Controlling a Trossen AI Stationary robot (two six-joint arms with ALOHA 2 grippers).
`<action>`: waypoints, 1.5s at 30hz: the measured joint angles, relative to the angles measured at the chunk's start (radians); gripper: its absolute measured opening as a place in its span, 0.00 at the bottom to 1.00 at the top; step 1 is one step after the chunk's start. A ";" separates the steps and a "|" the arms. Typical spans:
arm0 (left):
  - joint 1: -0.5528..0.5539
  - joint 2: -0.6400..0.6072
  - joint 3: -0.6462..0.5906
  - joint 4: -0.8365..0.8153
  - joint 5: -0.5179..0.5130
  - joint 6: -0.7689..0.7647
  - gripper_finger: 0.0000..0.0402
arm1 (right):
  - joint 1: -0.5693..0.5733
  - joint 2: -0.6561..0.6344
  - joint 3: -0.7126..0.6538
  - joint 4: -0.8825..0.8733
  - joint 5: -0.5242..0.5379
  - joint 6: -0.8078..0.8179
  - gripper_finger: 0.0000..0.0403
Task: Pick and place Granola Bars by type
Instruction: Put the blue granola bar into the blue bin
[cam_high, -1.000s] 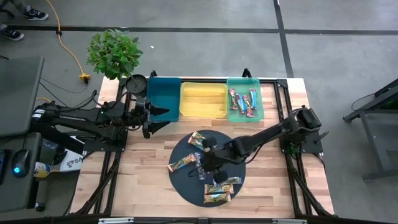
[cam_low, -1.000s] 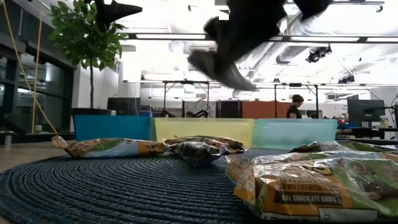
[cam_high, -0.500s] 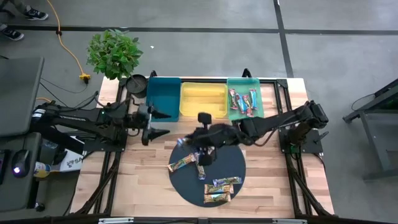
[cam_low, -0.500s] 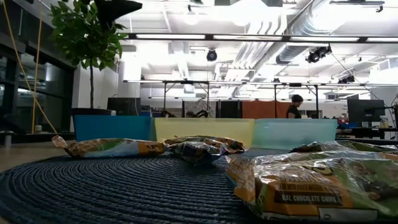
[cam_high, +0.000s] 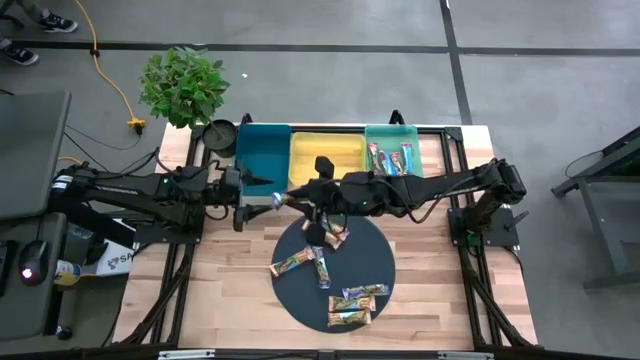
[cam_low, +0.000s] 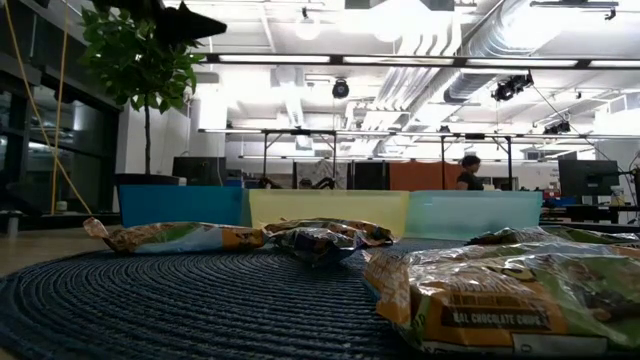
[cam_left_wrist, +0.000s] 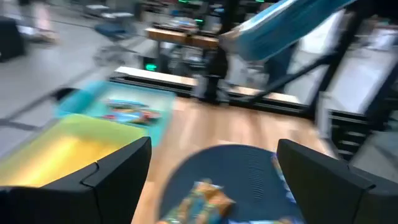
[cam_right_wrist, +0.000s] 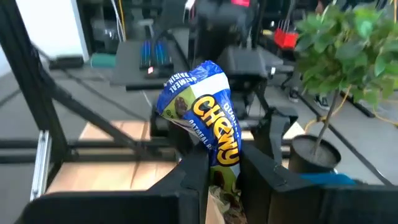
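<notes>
Above the wooden table (cam_high: 230, 290), the right tool (cam_right_wrist: 222, 163) pinches a blue-white granola bar (cam_right_wrist: 204, 112); left tool (cam_left_wrist: 211, 171) spread.

- Left arm (cam_high: 130, 190): dark, slim, jointed segments, with a black cable along its length.
- Right arm (cam_high: 440, 188): the same dark build, bulkier at the shoulder joint.
- Left gripper (cam_left_wrist: 211, 180): two broad, flat, matte black fingers (cam_left_wrist: 106, 180) with angular edges.
</notes>
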 joint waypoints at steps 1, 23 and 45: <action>0.000 0.000 0.000 -0.002 -0.020 0.002 0.86 | -0.005 0.000 0.000 0.021 -0.006 0.000 0.14; 0.001 0.071 0.007 0.219 0.069 0.237 0.86 | -0.082 0.076 -0.002 0.322 -0.175 0.067 0.14; 0.001 0.170 0.068 0.466 0.052 0.284 0.80 | -0.090 0.077 -0.001 0.327 -0.174 0.067 0.14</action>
